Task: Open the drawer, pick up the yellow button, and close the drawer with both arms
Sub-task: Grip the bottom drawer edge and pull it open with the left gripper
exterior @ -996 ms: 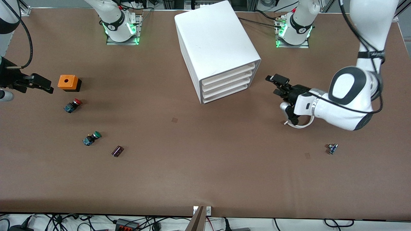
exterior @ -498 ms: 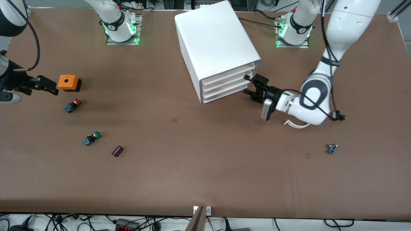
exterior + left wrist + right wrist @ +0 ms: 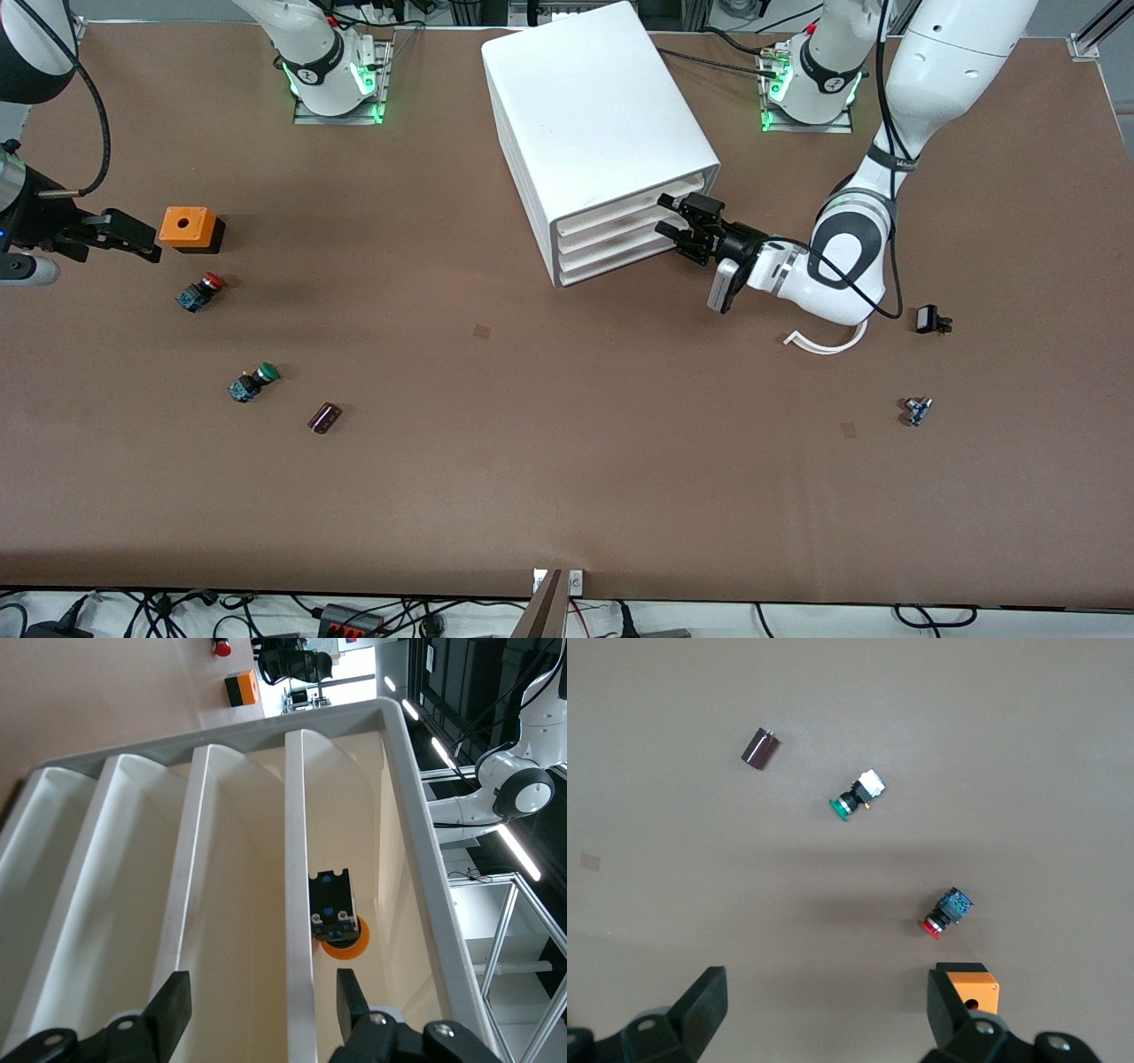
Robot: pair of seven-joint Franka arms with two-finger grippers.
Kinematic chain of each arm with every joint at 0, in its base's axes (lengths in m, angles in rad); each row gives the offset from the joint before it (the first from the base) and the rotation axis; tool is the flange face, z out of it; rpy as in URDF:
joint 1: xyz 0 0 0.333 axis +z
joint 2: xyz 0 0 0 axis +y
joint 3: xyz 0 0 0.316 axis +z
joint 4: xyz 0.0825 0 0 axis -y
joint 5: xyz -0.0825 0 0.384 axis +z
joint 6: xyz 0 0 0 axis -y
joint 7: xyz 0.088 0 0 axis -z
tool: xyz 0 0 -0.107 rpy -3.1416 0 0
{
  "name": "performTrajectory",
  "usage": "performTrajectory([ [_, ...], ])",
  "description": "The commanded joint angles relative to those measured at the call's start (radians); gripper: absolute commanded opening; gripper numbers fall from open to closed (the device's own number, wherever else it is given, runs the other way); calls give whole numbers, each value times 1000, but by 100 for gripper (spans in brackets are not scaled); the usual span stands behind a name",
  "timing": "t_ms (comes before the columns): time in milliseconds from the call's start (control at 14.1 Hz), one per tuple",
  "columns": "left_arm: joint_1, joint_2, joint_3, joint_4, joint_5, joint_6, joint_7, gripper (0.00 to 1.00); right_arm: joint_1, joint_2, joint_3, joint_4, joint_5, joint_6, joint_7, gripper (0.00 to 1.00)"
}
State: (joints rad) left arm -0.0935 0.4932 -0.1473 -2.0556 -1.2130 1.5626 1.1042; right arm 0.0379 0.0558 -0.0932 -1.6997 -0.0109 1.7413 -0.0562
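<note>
My right claw (image 3: 133,237) waits with its jaws wide apart, over the table (image 3: 567,461) by the orange box (image 3: 188,227); my left claw (image 3: 680,217) is at the cabinet (image 3: 594,124), fingers straddling the top drawer (image 3: 297,904) front, not clamped; button (image 3: 337,917) sits inside; every step's still left.
</note>
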Motion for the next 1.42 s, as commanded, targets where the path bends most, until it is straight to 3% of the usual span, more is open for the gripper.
performTrajectory([
  [0, 14, -42, -23, -58, -39, -6, 11, 71, -1, -34, 1, -41, -11, 27, 9, 100],
  [142, 23, -50, -25, -64, -43, -42, -3, 68, -1, -27, 3, -31, -3, 27, 9, 100],
  [213, 23, -54, -25, -67, -43, -52, -3, 61, -1, -19, 3, -22, 2, 27, 9, 100],
  [356, 23, -58, -23, -69, -43, -55, -12, 37, 2, 4, 4, 6, 6, 27, 9, 100],
  [640, 21, -58, -23, -64, -43, -53, -50, 6, 5, 7, 9, 9, 20, 29, 10, 100],
  [996, 24, -24, -8, 8, -30, -39, -147, 4, 5, 25, 10, 24, 45, 44, 9, 100],
  [1351, 57, 96, 11, 168, 1, -39, -173, 4, 88, 153, 10, 172, 57, 44, 3, 100],
])
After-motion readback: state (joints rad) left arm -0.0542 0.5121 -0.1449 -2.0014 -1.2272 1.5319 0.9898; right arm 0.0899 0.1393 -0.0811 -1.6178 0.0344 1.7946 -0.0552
